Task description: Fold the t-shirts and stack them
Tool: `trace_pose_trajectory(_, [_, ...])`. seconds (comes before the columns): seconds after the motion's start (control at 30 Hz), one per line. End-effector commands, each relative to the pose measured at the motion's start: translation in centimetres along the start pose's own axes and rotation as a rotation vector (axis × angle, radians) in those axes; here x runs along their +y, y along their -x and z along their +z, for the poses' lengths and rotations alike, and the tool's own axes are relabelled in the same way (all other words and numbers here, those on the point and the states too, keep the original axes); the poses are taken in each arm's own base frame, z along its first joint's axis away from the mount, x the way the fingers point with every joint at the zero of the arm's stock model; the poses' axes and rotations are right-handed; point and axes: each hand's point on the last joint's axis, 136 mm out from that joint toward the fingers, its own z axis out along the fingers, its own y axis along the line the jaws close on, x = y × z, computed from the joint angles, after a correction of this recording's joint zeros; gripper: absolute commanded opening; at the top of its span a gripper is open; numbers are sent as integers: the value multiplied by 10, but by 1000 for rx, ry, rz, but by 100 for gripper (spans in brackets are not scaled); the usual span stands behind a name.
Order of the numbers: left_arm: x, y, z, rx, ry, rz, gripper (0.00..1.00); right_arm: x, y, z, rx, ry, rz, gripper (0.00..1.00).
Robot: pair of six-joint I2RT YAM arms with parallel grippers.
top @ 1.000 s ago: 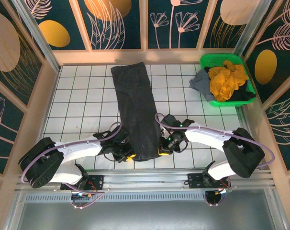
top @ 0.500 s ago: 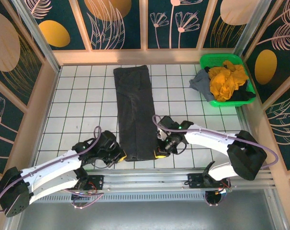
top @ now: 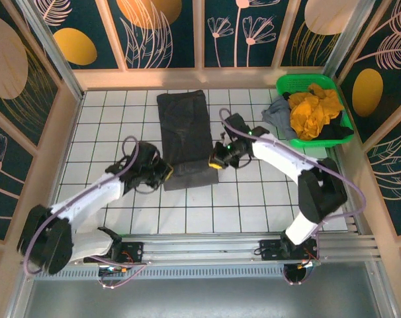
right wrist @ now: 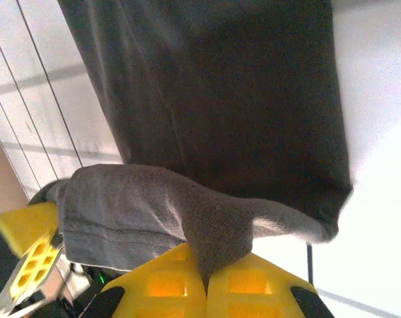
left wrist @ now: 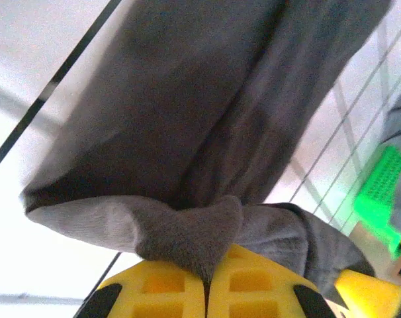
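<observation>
Left gripper [top: 165,173] pinches the near left corner of a dark grey t-shirt [top: 182,126] lying mid-table toward the far edge. Right gripper [top: 217,159] pinches its near right corner. Green basket [top: 305,78] holds crumpled shirts [top: 311,112], far right corner.

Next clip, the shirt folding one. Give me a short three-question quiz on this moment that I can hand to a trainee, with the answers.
1. True or false: the left hand and the right hand are both shut on the dark grey shirt.
2. Where on that shirt do the hands grip? A) the far edge, B) the two near corners, C) the middle of the cloth.
3. Short answer: what does the yellow shirt lie in?

Key
1. True: each wrist view shows cloth pinched between closed fingers.
2. B.
3. The green basket, at the table's far right corner.
</observation>
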Motion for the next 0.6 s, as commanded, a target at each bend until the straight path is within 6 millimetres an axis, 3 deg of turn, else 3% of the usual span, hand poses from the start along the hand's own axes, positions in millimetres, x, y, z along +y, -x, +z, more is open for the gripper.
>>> trace_pose_trajectory(0.0, [-25, 37, 6, -71, 4, 123, 0, 11, 47, -2, -82, -14, -23, 0])
trace_pose_trajectory(0.1, [-28, 63, 21, -100, 46, 135, 0, 18, 89, 2, -127, -7, -16, 0])
trace_pose_trajectory(0.13, [-40, 75, 23, -117, 27, 137, 0, 20, 101, 6, -133, -6, -17, 0])
trace_pose_trajectory(0.23, [-53, 103, 40, -142, 13, 135, 0, 20, 135, 22, -137, -5, -9, 0])
trace_pose_trajectory(0.37, [-62, 133, 76, -136, 33, 155, 1, 13, 168, 44, -131, 2, 22, 2])
trace_pose_trajectory(0.43, [-66, 144, 89, -131, 33, 174, 25, 11, 179, 50, -131, 8, 22, 32])
trace_pose_trajectory(0.47, [-72, 149, 92, -132, 11, 188, 43, 9, 184, 49, -142, -2, 22, 44])
trace_pose_trajectory(0.5, [-76, 153, 92, -139, 1, 195, 55, 7, 189, 44, -160, -15, 18, 50])
trace_pose_trajectory(0.57, [-81, 154, 85, -157, -7, 217, 62, 10, 196, 28, -212, -11, 2, 60])
